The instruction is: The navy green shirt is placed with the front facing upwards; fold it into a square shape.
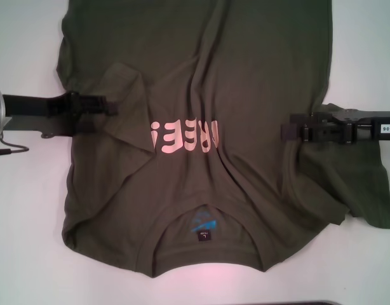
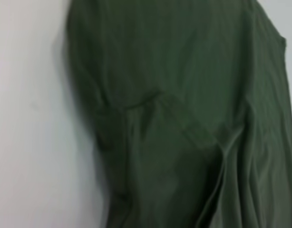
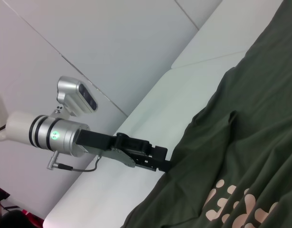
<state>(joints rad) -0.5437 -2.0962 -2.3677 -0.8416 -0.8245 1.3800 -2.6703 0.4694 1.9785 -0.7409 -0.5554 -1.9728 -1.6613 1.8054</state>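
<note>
The navy green shirt (image 1: 201, 70) lies front up on the white table (image 1: 30, 241), with the collar and blue neck label (image 1: 203, 223) nearest me. Its pink lettering (image 1: 185, 136) reads upside down. The left sleeve (image 1: 122, 95) is folded inward over the chest, and my left gripper (image 1: 111, 107) sits low at that fold by the shirt's left edge. The right wrist view shows the same left gripper (image 3: 162, 161) hovering just above the edge of the shirt (image 3: 250, 133). My right gripper (image 1: 285, 132) hovers over the shirt's right side, and the right sleeve (image 1: 366, 190) lies spread outward beneath that arm. Wrinkled shirt cloth (image 2: 184, 118) fills the left wrist view.
Bare white table shows on both sides of the shirt and in front of the collar. A dark strip (image 1: 309, 302) runs along the near table edge. A thin cable (image 1: 11, 150) hangs from the left arm. Grey wall panels (image 3: 112, 42) rise behind the table.
</note>
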